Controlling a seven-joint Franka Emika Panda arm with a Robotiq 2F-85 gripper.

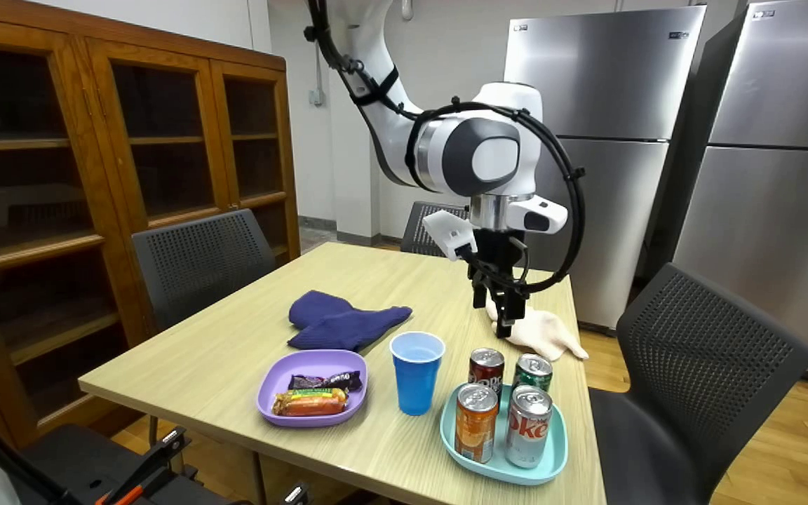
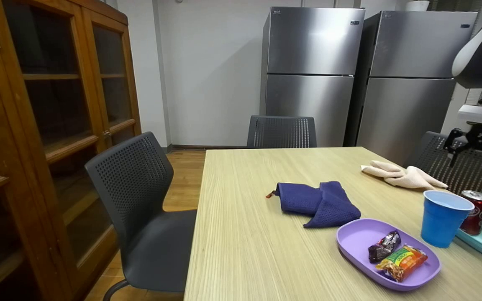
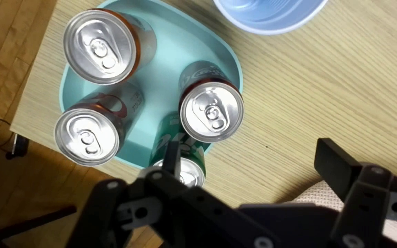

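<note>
My gripper [image 1: 494, 313] is open and empty, above the table near the cans; it also shows in the wrist view [image 3: 250, 155]. A teal tray [image 1: 551, 463] holds upright cans: orange [image 1: 475, 424], silver [image 1: 529, 428], dark red [image 1: 486, 368] and green [image 1: 533, 372]. In the wrist view one finger covers part of the green can [image 3: 193, 172]; they look apart in the exterior views. A pale pink cloth [image 1: 544, 333] lies under and behind the gripper. A blue cup [image 1: 416, 379] stands beside the tray, and its rim shows in the wrist view [image 3: 271, 27].
A purple plate [image 2: 354, 244] holds two wrapped snacks [image 2: 402, 261]. A folded dark blue cloth [image 2: 320, 202] lies behind it. Dark chairs [image 1: 709, 372] stand around the table [image 2: 241, 234]. A wooden cabinet [image 1: 116, 175] and steel refrigerators [image 1: 604, 175] stand beyond.
</note>
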